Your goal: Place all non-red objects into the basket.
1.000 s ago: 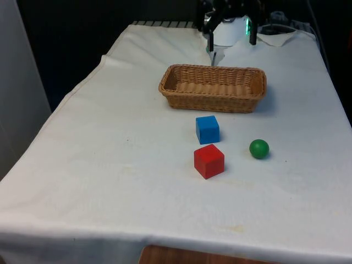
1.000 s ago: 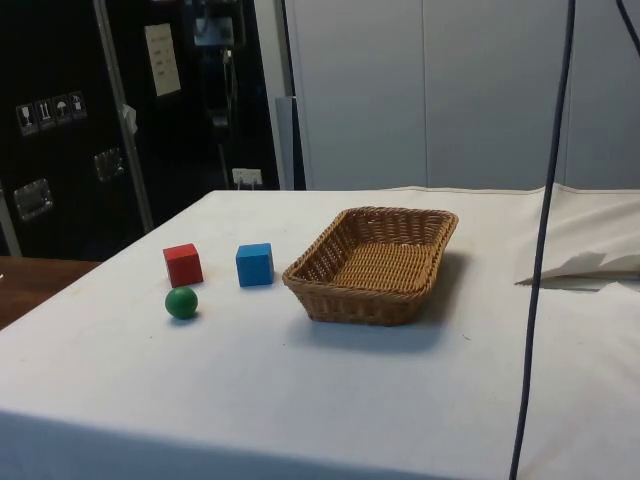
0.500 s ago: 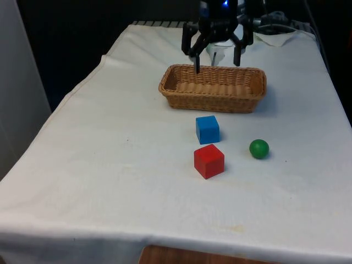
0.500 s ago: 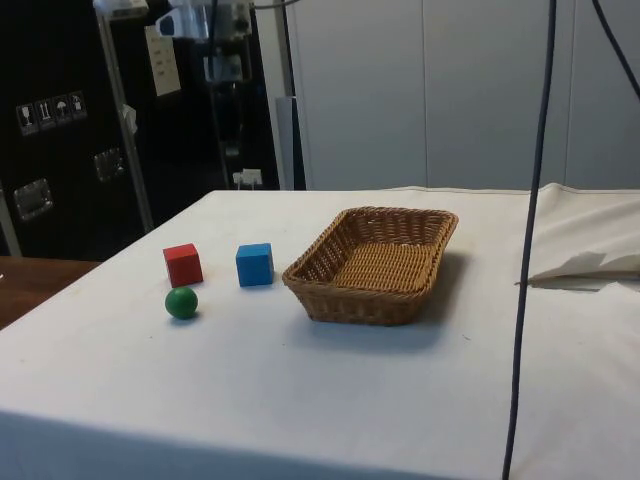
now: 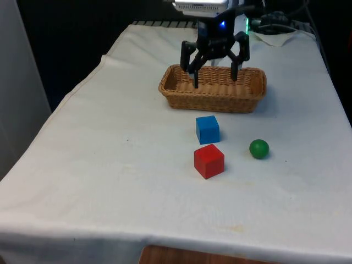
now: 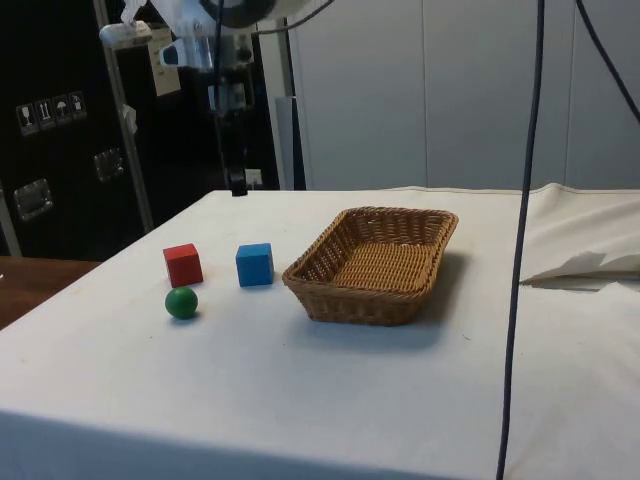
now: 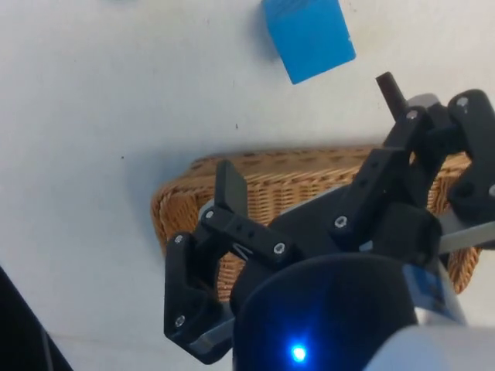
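A blue cube (image 5: 207,129) sits on the white cloth in front of the wicker basket (image 5: 212,102). Beside it lie a red cube (image 5: 209,160) and a green ball (image 5: 259,148). My gripper (image 5: 214,82) hangs open in the air above the table, nothing between its fingers. In the front view it lines up with the basket. The side view has the gripper (image 6: 237,186) well above the blue cube (image 6: 254,264), the red cube (image 6: 183,264) and the green ball (image 6: 181,302). The wrist view looks down past the fingers (image 7: 230,185) at the basket (image 7: 271,182) and the blue cube (image 7: 308,37).
The basket (image 6: 350,300) holds nothing. Crumpled white cloth (image 6: 585,262) lies beyond it. A dark cable (image 6: 522,240) hangs down in the side view. Bare cloth stretches around the three objects up to the table's front edge.
The gripper has come almost straight down, towards the basket and the cubes. It stays open. The cubes, ball and basket have not moved.
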Motion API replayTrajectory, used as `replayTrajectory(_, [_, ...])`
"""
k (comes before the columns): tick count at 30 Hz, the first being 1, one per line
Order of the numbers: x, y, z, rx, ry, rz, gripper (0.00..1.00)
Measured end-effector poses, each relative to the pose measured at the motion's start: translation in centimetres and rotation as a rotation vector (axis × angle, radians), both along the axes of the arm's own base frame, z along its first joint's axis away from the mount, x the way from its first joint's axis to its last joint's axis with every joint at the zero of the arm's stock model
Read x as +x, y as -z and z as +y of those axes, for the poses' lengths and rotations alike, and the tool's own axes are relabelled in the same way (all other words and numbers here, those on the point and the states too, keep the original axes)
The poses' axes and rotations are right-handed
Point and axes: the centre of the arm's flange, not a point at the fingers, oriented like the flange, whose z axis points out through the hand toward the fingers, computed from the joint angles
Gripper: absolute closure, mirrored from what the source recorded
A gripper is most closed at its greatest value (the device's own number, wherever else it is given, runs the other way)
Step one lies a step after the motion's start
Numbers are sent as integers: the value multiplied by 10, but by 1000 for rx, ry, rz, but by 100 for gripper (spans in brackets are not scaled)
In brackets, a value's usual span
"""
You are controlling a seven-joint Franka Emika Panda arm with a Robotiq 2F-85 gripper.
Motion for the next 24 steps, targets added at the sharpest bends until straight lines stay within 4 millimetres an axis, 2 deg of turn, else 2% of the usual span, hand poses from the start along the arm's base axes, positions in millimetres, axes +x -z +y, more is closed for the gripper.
replayTrajectory(8, [2,12,-1,-2,34,9,0])
replayTrajectory(15, [3,34,-1,-4,94,19,0])
replayTrajectory(24, [4,37,-1,10,99,7,0])
